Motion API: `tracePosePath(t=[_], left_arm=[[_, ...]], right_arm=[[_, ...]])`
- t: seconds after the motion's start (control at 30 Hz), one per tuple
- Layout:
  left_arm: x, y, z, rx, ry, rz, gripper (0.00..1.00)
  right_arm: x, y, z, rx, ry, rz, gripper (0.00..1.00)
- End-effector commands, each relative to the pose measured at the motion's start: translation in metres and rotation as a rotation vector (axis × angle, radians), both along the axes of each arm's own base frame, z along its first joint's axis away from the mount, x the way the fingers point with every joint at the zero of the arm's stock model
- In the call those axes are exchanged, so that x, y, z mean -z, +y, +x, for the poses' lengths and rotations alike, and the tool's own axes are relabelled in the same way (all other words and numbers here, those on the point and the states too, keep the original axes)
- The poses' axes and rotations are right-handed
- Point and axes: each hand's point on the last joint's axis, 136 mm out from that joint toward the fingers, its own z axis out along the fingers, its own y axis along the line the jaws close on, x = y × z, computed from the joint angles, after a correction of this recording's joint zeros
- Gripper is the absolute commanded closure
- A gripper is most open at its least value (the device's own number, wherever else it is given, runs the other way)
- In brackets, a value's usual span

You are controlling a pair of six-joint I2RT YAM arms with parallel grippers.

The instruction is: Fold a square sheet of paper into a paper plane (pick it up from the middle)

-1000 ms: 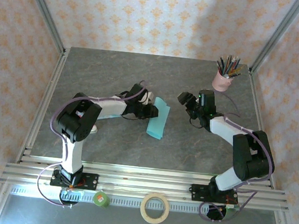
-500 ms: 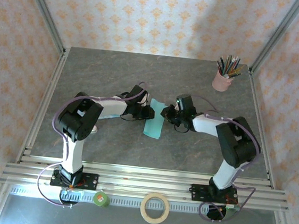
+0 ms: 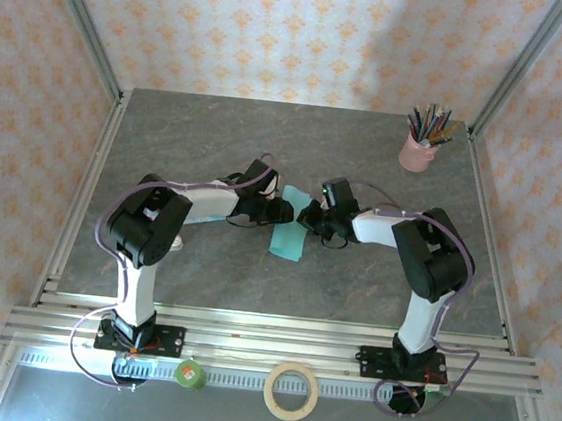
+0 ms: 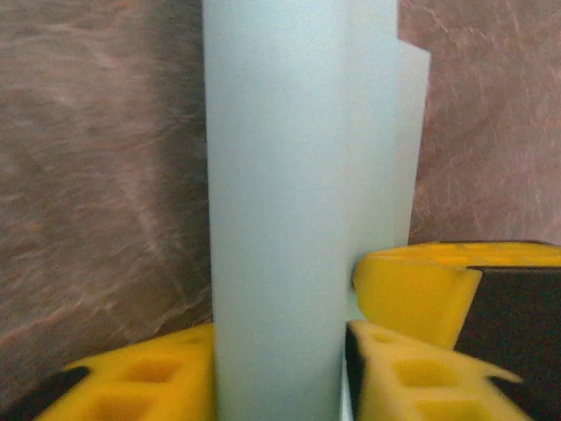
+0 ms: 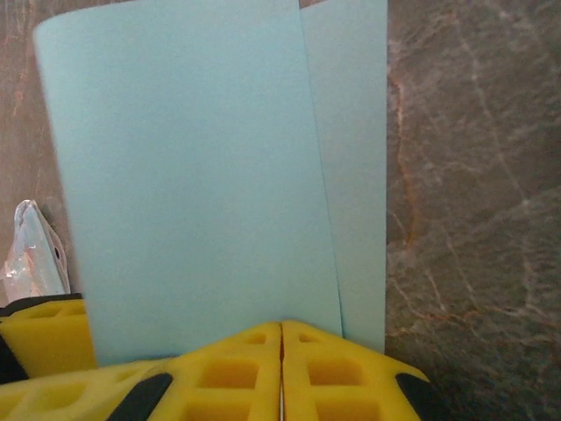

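Since a second ago the right gripper (image 3: 307, 216) has swung in to meet the left gripper (image 3: 282, 211) over the square sheet of paper (image 3: 289, 240), which lies as a folded strip. Its pads (image 5: 228, 373) are clenched together at the fold (the left's stand apart, with the strip between them). The pencil cup (image 3: 418, 153) stands well apart, far right.

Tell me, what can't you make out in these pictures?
- Top view: the left claw and right claw cover part of the square sheet of paper, hiding its folds.
- Left wrist view: paper covers the gap between the fingers, so the left claw's grip is unclear.
- Right wrist view: a shiny object at the left edge shows too little to identify.
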Motion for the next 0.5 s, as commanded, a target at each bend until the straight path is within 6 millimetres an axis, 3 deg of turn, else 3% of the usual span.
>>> tracePosePath(t=[0.0, 0.33, 0.47], left_arm=[[-0.011, 0.029, 0.001, -0.112, -0.002, 0.112, 0.44], [-0.006, 0.008, -0.016, -0.057, 0.049, 0.022, 0.37], [0.003, 0.012, -0.018, -0.049, 0.061, 0.072, 0.40]], right_arm=[[0.030, -0.014, -0.014, 0.028, 0.095, -0.093, 0.92], [0.012, -0.002, -0.005, 0.066, 0.084, 0.010, 0.92], [0.006, -0.002, -0.001, 0.076, 0.075, 0.029, 0.92]])
